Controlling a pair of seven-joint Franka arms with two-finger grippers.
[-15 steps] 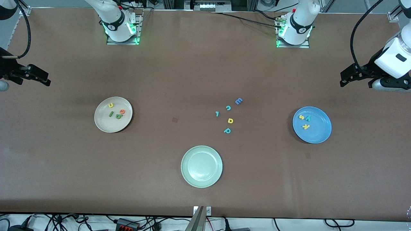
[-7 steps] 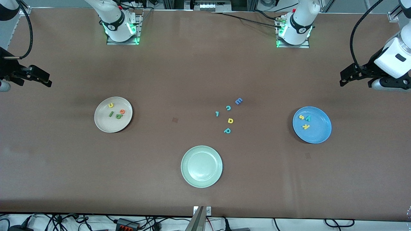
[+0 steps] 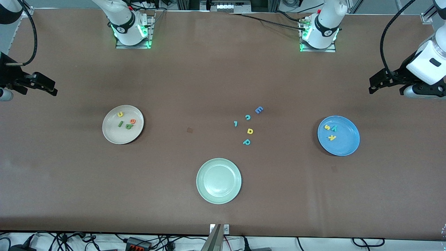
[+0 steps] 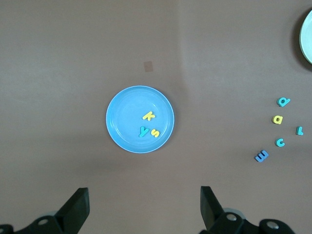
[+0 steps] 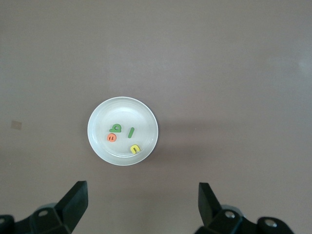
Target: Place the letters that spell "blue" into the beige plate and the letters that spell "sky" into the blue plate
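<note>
Barely anything has shifted vs. a second ago: right gripper (image 3: 47, 88) has crept slightly toward the beige plate, left gripper (image 3: 378, 83) is parked as before; letters and plates unchanged.

Table (image 3: 195, 80) carries three plates. Landmark: pale green plate (image 3: 218, 181), empty, the plate nearest the front camera. Beige plate (image 3: 115, 134) sits farther from the camera than it, toward the right arm's end; blue plate (image 3: 345, 144) likewise, toward the left arm's end.

Both arms wait, pulled back to the table's ends, well apart from the green plate: right gripper over bare table at its own end, left gripper over bare table at its end. Fingers on both are spread wide, released, holding nothing; wrist views confirm.

Letters that spell "blue" (image 3: 127, 121) all lie in the beige plate: yellow u, green l, green b, orange e. Letters that spell "sky" (image 3: 330, 131) all lie in the blue plate. Leftover letters (image 3: 248, 125) (blue E, teal c, hooked piece, yellow a, teal p) lie loose on the table, a bit farther from the camera than the green plate.

Judgement: task looks complete. Risk from here: an extra grab at leftovers, e.g. mistaking capital E for the "e", would spoil the sort; a low sweep home could nudge a plate.
</note>
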